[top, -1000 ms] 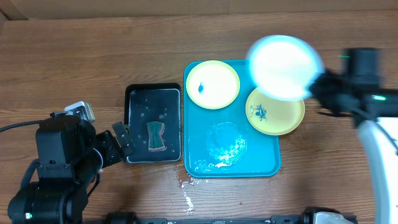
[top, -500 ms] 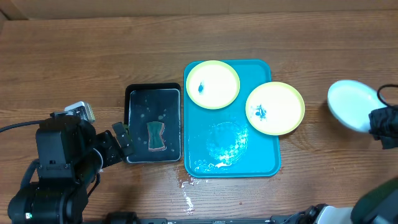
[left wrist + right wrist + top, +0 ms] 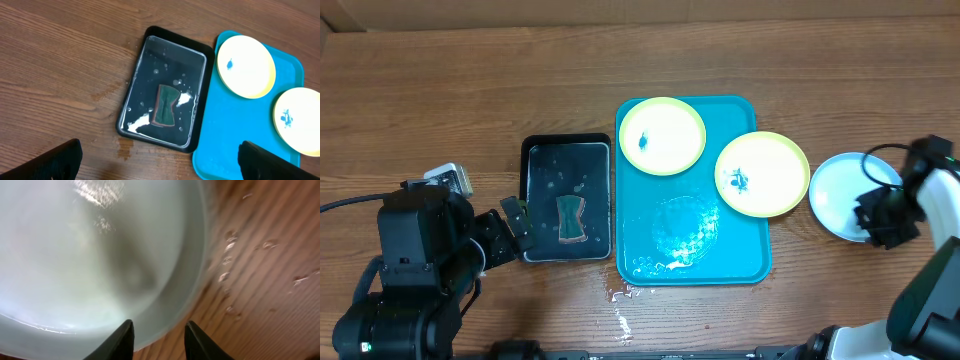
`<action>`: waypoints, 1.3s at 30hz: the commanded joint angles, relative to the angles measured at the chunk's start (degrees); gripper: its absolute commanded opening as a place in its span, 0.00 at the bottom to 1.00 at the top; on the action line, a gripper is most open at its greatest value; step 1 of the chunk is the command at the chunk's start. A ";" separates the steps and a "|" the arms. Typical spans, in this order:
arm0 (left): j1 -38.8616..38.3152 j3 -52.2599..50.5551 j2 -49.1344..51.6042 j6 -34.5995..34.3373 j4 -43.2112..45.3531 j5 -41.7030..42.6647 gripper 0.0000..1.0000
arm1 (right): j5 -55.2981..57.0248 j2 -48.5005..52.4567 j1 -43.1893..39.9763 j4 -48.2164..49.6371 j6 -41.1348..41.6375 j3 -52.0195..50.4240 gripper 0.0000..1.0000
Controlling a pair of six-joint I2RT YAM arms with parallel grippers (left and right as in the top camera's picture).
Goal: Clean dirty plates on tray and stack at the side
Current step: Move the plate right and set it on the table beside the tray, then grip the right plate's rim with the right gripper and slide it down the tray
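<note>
The right gripper [image 3: 872, 213] is down at the table's right side. Its fingers [image 3: 124, 339] sit a little apart astride the rim of the washed plate [image 3: 838, 192]. That plate lies flat on the wood just beside the blue tray [image 3: 692, 262], which I take as the stacking spot, off the tray so clean keeps away from dirty. It looks like a release, though the wrist view is so close and blurred that I can't be sure the pads are clear of the rim.

Two more wait on the tray: the back plate [image 3: 662, 136] with a blue speck, and the right plate [image 3: 762, 174] with a blue smear, overhanging the tray's right rim. The left gripper [image 3: 517, 226] waits wide open and empty beside the black tray [image 3: 530, 170]. The sponge [image 3: 569, 218] soaks in there, handy for the next wash.

Now against a second ago: the washed plate was then up in the air, a blur over the tray's far right corner, pinched tight. Half a second ago it hung out over the wood farther right. Now it's set down and the jaws are parting. Left arm, sponge and both smeared plates haven't moved.
</note>
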 commanded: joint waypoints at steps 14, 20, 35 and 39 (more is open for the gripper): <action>0.37 1.11 -0.02 1.31 -0.02 -0.76 1.00 | -9.51 -9.18 13.66 8.55 -15.19 1.16 0.80; 0.37 1.11 -0.02 1.31 -0.02 -0.76 1.00 | -11.13 -4.57 13.66 16.02 -16.17 -1.79 0.47; 0.37 1.11 -0.02 1.31 -0.02 -0.76 1.00 | -11.74 0.42 17.53 15.06 -16.17 -0.85 0.04; 0.37 1.11 -0.02 1.31 -0.02 -0.76 1.00 | -11.76 -4.42 17.77 7.56 -16.17 1.95 0.04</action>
